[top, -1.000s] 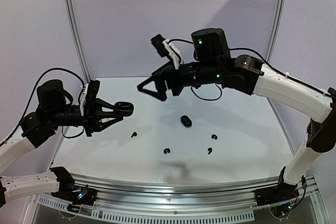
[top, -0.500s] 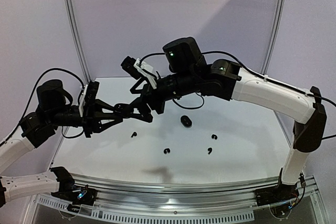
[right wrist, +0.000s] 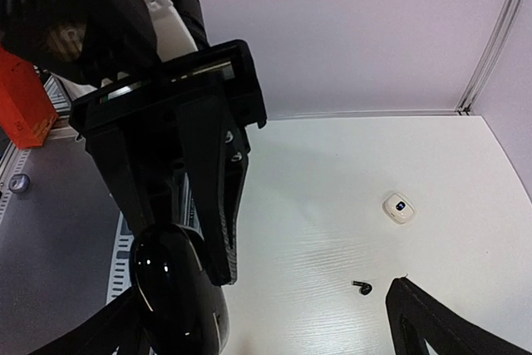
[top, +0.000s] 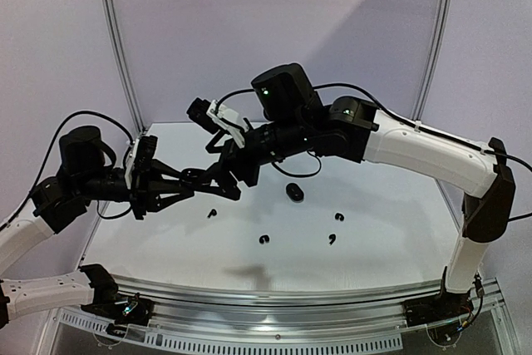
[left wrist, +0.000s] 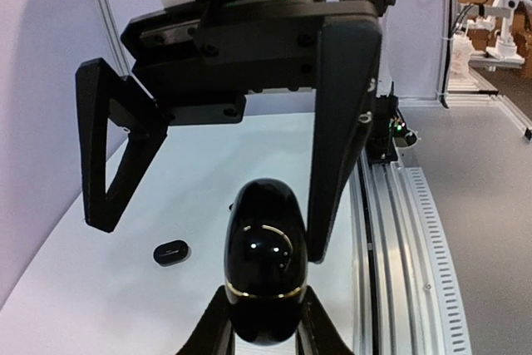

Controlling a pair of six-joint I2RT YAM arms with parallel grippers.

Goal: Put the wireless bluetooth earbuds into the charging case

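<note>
Left end effector [left wrist: 266, 326] clamped on a glossy black charging case [left wrist: 264, 259], held aloft. Right end effector [left wrist: 209, 239] spread wide, straddling it, gripping nothing. Tiny black earbuds [top: 264, 239] lay on the bench [top: 399, 230] below both. The shell looked rigid, light and slippery, best pinched across its flanks. Only the right wrist view showed a white case [right wrist: 399, 207].

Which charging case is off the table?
The glossy black oval case in the left pincer; the small black case and the white case lie on the table.

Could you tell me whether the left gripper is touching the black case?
Touching: in the left wrist view the left gripper clamps the black case, fingers pressed on both sides.
</note>
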